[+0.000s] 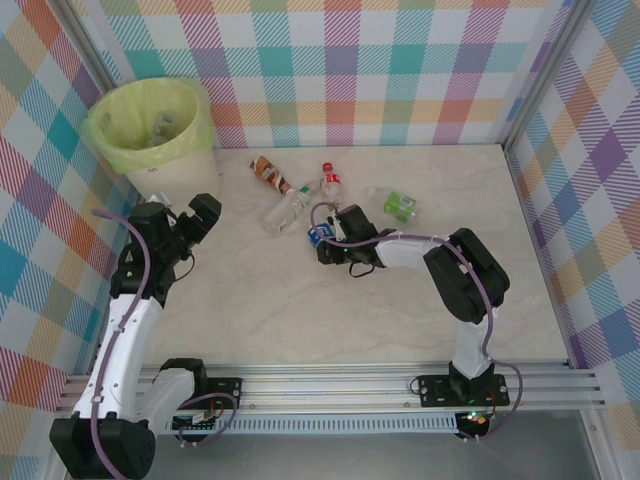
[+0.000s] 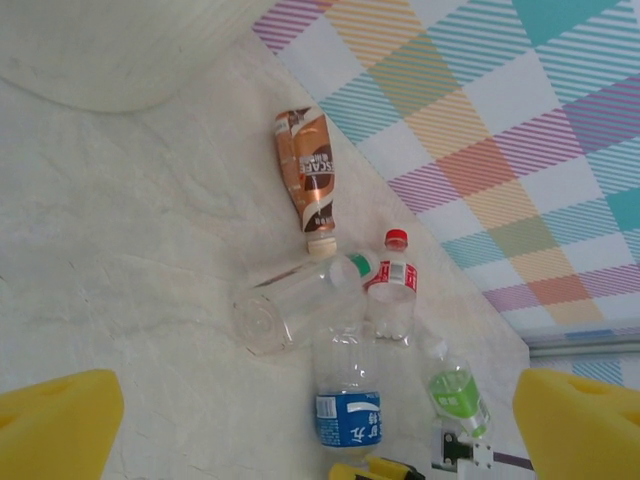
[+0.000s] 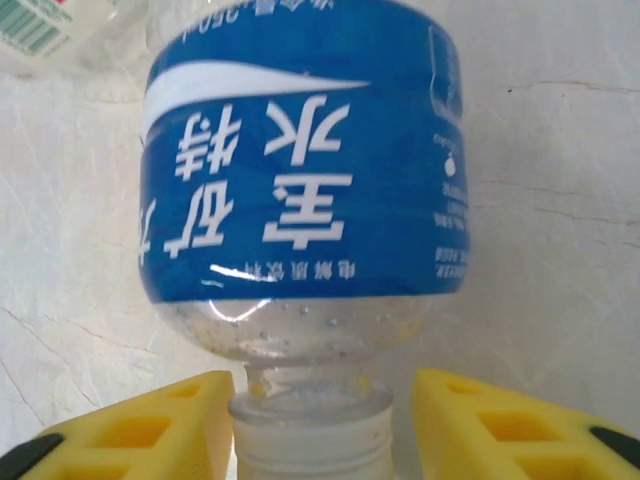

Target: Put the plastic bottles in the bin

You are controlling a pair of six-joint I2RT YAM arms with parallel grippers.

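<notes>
Several plastic bottles lie on the table behind the arms: a brown-label one (image 1: pixel 268 173), a red-cap one (image 1: pixel 329 180), a clear one (image 1: pixel 286 211) and a green-label one (image 1: pixel 401 206). The blue-label bottle (image 3: pixel 300 180) lies nearest, its neck between the yellow fingers of my right gripper (image 3: pixel 315 420). The left finger (image 3: pixel 150 425) touches the cap, while a gap remains at the right finger (image 3: pixel 500 425). My left gripper (image 1: pixel 205 215) hovers wide open left of the pile, holding nothing. The bin (image 1: pixel 120 140), white with a yellow-green bag, stands at the far left corner.
Checked walls close the table at the back and both sides. The bin's white wall (image 2: pixel 110 50) is close by in the left wrist view. Bare marble tabletop (image 1: pixel 300 310) lies between the bottles and the arm bases.
</notes>
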